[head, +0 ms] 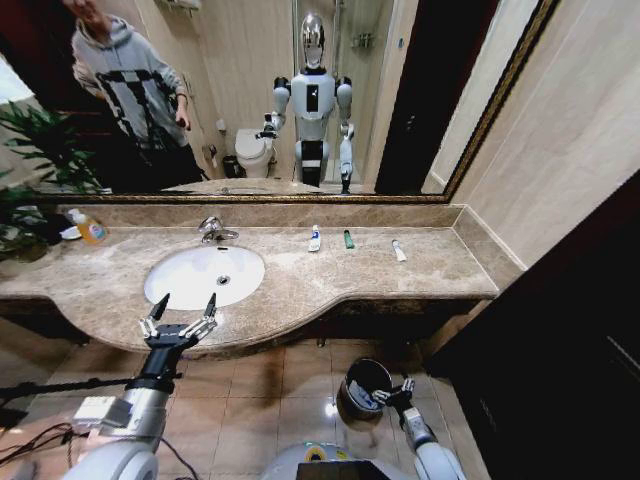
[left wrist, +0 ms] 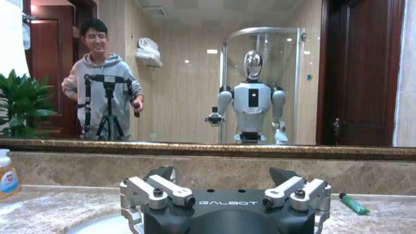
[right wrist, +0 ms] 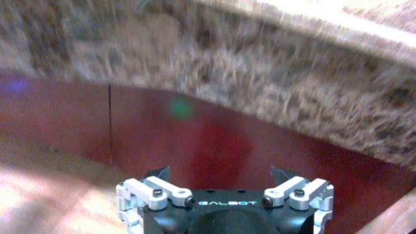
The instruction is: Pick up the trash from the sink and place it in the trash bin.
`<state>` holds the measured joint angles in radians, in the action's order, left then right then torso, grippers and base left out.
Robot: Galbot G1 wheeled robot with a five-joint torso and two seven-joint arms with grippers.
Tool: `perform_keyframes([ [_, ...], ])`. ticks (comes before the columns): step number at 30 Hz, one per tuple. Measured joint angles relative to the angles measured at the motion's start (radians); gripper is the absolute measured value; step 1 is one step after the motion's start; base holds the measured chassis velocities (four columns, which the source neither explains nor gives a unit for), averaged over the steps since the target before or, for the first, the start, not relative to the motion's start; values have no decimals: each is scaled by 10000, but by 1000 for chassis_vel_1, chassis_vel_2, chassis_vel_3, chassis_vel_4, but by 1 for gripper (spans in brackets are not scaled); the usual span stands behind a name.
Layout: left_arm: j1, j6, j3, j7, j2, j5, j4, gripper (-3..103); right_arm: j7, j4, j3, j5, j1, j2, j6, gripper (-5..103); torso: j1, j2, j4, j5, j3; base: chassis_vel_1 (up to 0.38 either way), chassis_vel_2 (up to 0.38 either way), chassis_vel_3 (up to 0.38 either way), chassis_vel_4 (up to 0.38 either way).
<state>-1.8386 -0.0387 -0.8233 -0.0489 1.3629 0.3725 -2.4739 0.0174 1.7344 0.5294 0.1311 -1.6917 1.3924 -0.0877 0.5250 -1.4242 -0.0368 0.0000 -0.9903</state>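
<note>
While the left gripper (head: 186,305) hovers wide-fingered at the sink (head: 172,280) rim, the right gripper (head: 392,394), fingers spread, hangs beside the trash bin (head: 352,398).

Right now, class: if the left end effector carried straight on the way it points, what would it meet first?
Probably the sink. The left end effector, open, sits at the counter's front edge pointing across the basin toward the faucet and mirror; its height above the basin is unclear, so it might pass over.

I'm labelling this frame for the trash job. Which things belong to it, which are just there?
Job: white tube, green tube, white strip, sink, trash bin, open left hand, right hand.
Bystanders: soap bottle, faucet, plant.
</note>
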Motion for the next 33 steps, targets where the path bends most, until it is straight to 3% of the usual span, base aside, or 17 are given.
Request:
perform_keyframes([
  [8, 0, 0, -1, 0, 0, 0, 0, 100, 410, 3345, 131, -451, -1465, 151, 454, 100, 0, -1, 1, -1, 0, 0, 0, 0, 0],
  [15, 0, 0, -1, 0, 0, 0, 0, 100, 608, 4893, -98, -1123, -813, -33, 1485, 100, 1, -1, 1, -2, 0, 0, 0, 0, 0],
  [18, 0, 0, -1, 2, 0, 0, 0, 100, 782, 4979, -23, -1767, -61, -488, 1649, 100, 1, 0, 1, 0, -1, 0, 0, 0, 0],
  [20, 0, 0, 0, 0, 0, 0, 0, 100, 848, 4886, 196, -2938, 1008, -1195, 2139, 100, 1, 0, -1, 0, -2, 0, 0, 0, 0],
  [23, 0, 0, -1, 0, 0, 0, 0, 100, 744, 4763, 226, -3748, 1746, -1411, 2590, 100, 3, 0, -2, 1, -1, 0, 0, 0, 0],
  [24, 0, 0, -1, 0, 0, 0, 0, 100, 616, 4369, 151, -4172, 2653, -1466, 2887, 100, 3, 0, 0, 1, -2, 0, 0, 0, 0],
  [33, 0, 0, -1, 1, 0, 0, 1, 100, 368, 2982, -250, -4497, 4504, -1564, 3056, 100, 2, 0, 1, 0, -2, 0, 0, 0, 0],
])
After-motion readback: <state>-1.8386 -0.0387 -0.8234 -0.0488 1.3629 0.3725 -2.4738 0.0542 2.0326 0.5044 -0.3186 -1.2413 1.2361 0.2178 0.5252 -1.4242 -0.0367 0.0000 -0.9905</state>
